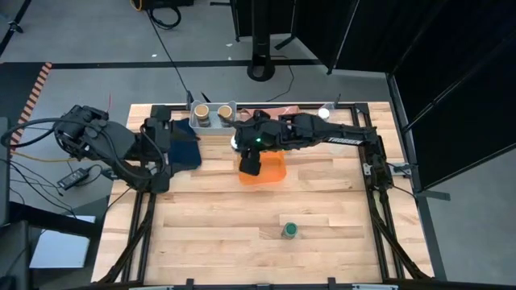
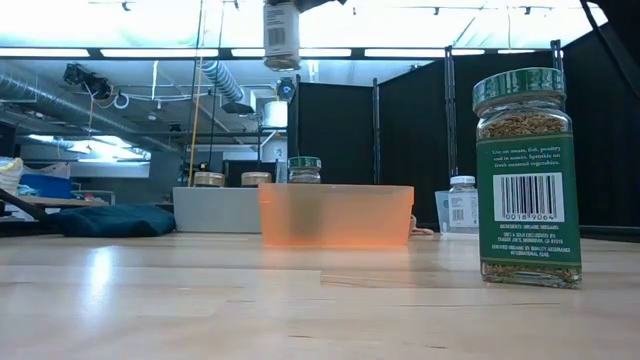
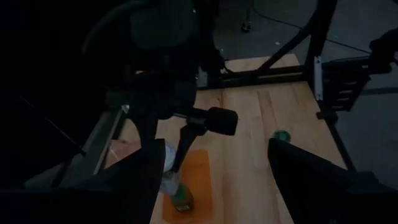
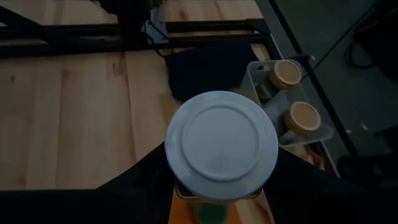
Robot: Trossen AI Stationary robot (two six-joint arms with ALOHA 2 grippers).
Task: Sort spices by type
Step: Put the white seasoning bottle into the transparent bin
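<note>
My right gripper (image 1: 248, 151) hangs over the orange tray (image 1: 274, 174), shut on a white-capped jar (image 4: 221, 143) that is raised high (image 2: 282, 35). Inside the tray a green-capped jar (image 2: 304, 168) stands upright. On the near table stands a second green-capped jar (image 1: 289, 231), also upright. Two tan-capped jars (image 4: 286, 74) (image 4: 303, 118) sit in the pale grey bin (image 1: 211, 121). Another white-capped jar (image 2: 462, 205) stands in a clear bin right of the tray. My left gripper (image 3: 217, 186) waits open at the table's left. My right gripper holds the white-capped jar by its upper part, just under the cap (image 4: 180, 149), pinched between the two fingers (image 4: 140, 180), which come from above pointing down. The jar hangs upright, lifted well clear, over the tray and the green-capped jar in it.
A dark blue cloth (image 2: 100, 220) lies on the table's far left, beside the grey bin. Bare wooden tabletop (image 1: 218, 225) spreads across the near half. Black frame rails (image 1: 379, 185) run along the table's sides.
</note>
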